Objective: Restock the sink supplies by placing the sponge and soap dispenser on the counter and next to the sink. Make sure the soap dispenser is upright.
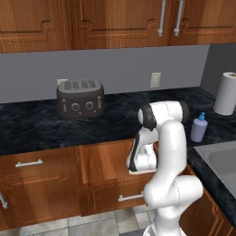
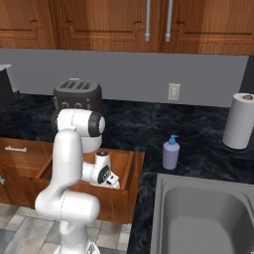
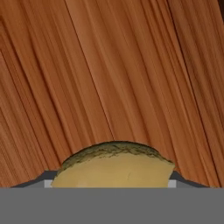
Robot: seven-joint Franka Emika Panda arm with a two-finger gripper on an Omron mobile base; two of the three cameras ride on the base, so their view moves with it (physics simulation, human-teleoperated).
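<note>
- Reaching down into an open wooden drawer (image 2: 130, 171), the arm's hand sits low inside it; the right base view shows the wrist but the fingertips are hidden behind the hand.
- In the hand view, a yellow sponge (image 3: 114, 168) with a darker, rough upper edge sits right between the fingertips, against the drawer's wood grain; the gripper (image 3: 111, 183) appears pinched on it, though the tips are mostly covered.
- The left base view hides only the right part of the drawer's interior behind the white arm.
- The soap dispenser (image 2: 171, 153) stands upright on the counter (image 2: 198, 154), just beside the sink (image 2: 163, 218), whose basin is cut off by the frame edge.
- A paper towel roll (image 2: 239, 121) stands near the wall, well apart from the dispenser.
- A dark toaster (image 1: 80, 98) sits on the counter behind the arm.
</note>
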